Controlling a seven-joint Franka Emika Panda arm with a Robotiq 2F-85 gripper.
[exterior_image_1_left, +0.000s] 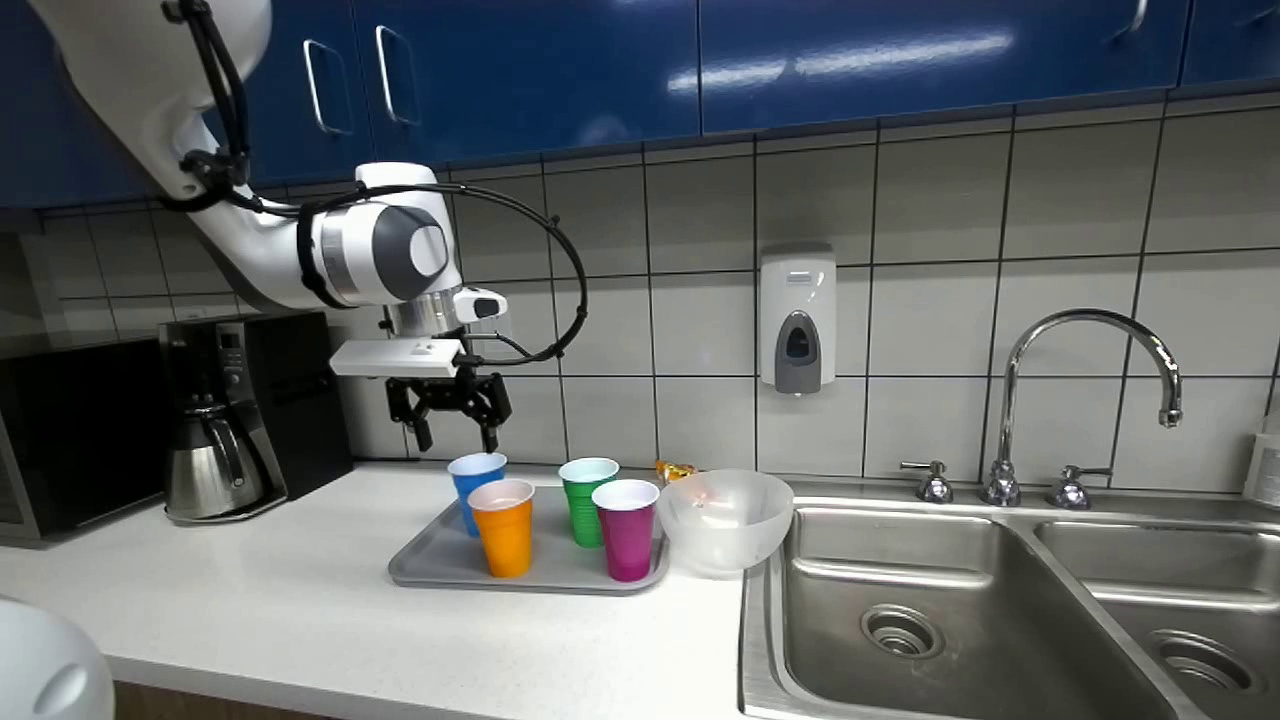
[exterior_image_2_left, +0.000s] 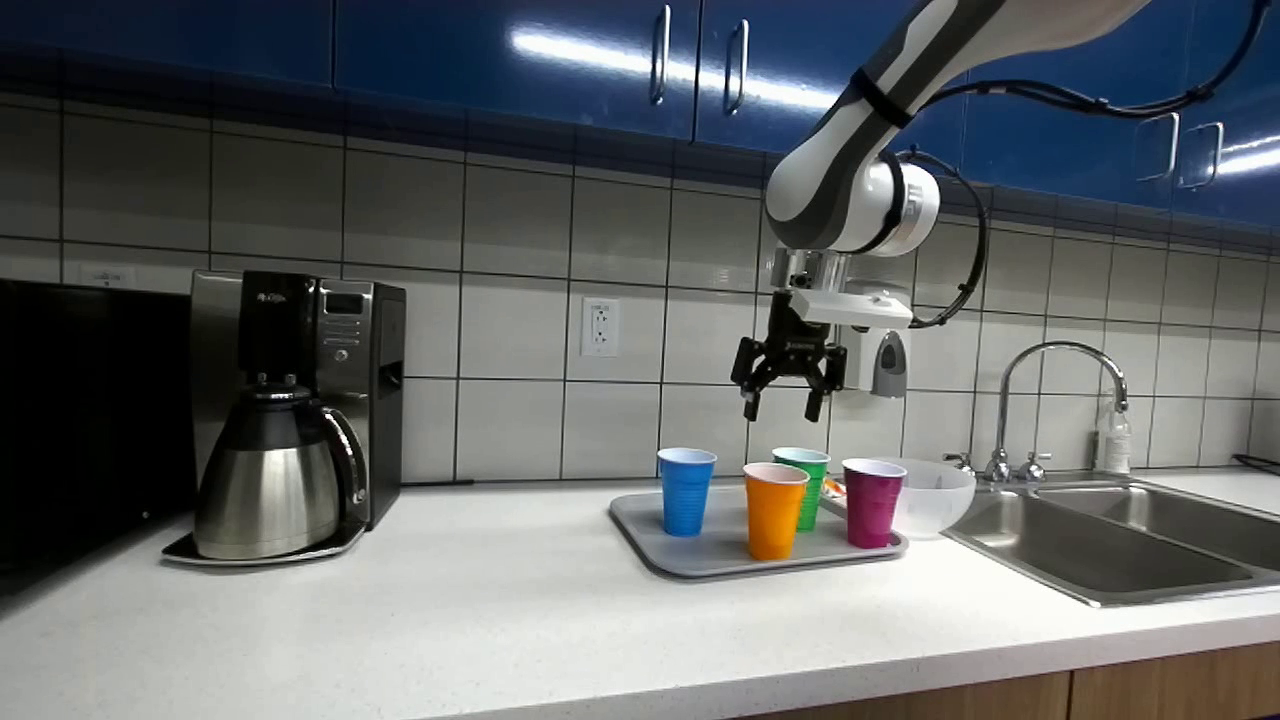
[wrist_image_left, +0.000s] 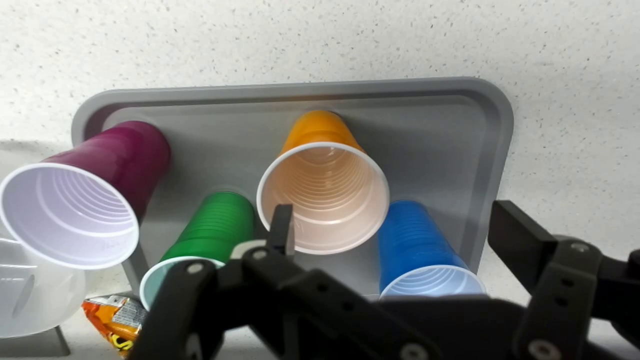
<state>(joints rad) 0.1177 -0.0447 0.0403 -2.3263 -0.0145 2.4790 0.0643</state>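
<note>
In an exterior view, left to right: a coffee maker (exterior_image_2_left: 345, 365); a gray tray (exterior_image_2_left: 716, 553) on the counter (exterior_image_2_left: 470, 615), its blue cup (exterior_image_2_left: 685, 497), orange cup (exterior_image_2_left: 776, 518), green cup (exterior_image_2_left: 815, 495) and purple cup (exterior_image_2_left: 873, 508) upright below empty, wide-spread fingers (exterior_image_2_left: 751, 405); a bowl (exterior_image_2_left: 938, 495).

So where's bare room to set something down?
Free: counter between coffee maker and gray tray, and from tray to counter's front edge; on the tray, the front corner bordered by orange cup and blue cup. Crowded: toward the sink, where purple cup, green cup, bowl and orange packet bunch up.
</note>
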